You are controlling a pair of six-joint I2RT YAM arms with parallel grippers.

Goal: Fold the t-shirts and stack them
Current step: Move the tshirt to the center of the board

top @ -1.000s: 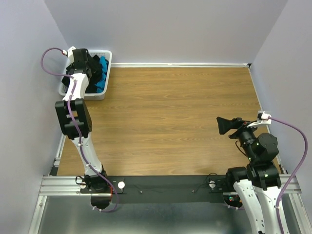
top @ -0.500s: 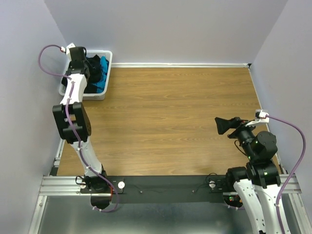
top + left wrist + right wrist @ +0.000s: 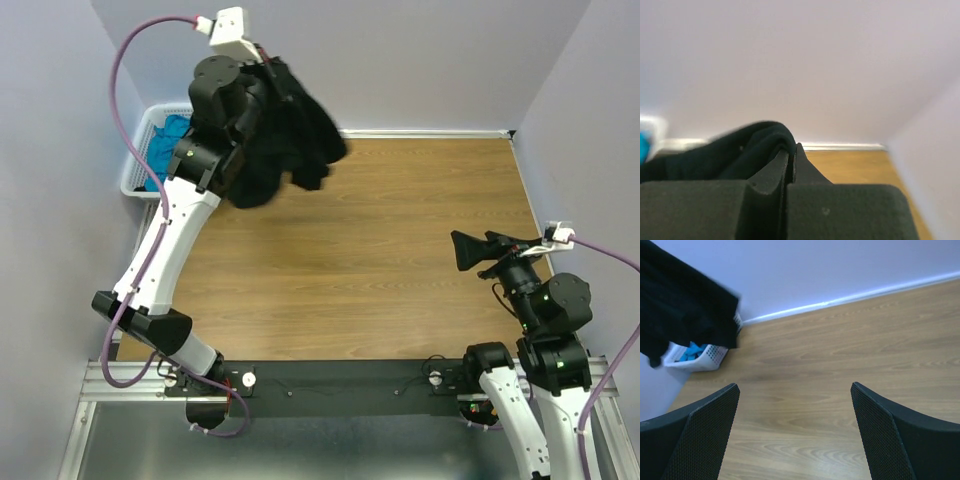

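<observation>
Tee, the black one (image 3: 285, 140), hangs bunched in the air off my left pincer (image 3: 790, 156), above the far-left part of the table (image 3: 400, 240) and just beside the white basket (image 3: 135, 172); no part of it touches the wood as far as the top view shows; left jaws are pressed together with a fold of the black cloth pinched between them; wrist view is blurred, so I cannot tell whether that fold is collar, hem or sleeve; teal tee (image 3: 168, 138) lies crumpled inside the basket, well apart from both pincers; my right pincer (image 3: 470, 250) hovers over the near-right of the table, jaws spread wide, nothing between them, pointed toward the dangling tee.

Step, as I judge it: getting the first tee out to the work area; no folding begun; nothing stacked.

Next move calls for lowering the black tee onto bare wood mid-table; it is a limp clump, so my right pincer likely has to take a second edge and pull it flat before any fold.
</observation>
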